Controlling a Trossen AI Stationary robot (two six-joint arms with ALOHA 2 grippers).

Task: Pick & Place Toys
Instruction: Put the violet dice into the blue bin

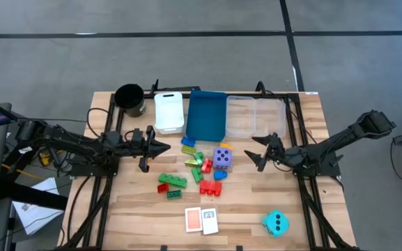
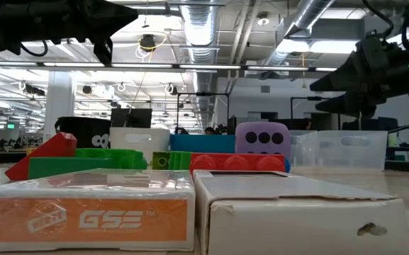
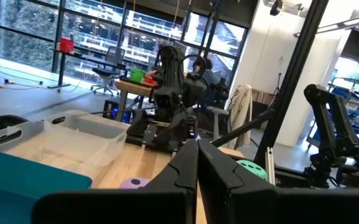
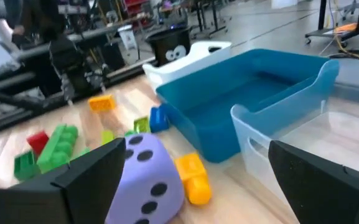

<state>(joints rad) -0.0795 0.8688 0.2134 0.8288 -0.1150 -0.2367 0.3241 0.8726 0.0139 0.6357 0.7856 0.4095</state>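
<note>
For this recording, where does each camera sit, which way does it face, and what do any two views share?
High: overhead, straight down on the table; both arms, left hand shut, right hand open.
Low: tabletop level, facing across two cards into the room; arms overhead.
Left wrist: past its shut fingers toward the right arm.
Right wrist: between open fingers at the purple die and blue bin.
Shared: the purple die, high and right wrist.

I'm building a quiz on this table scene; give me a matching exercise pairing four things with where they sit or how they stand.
Column one:
1. purple die
2. cyan die
3. black cup
4. right gripper

Column two:
A. near table edge, right of the two cards
B. far-left end of the bin row
C. open, beside the clear bin
D. among the bricks, in front of the blue bin

Pairs: 1-D, 2-A, 3-B, 4-C
</note>
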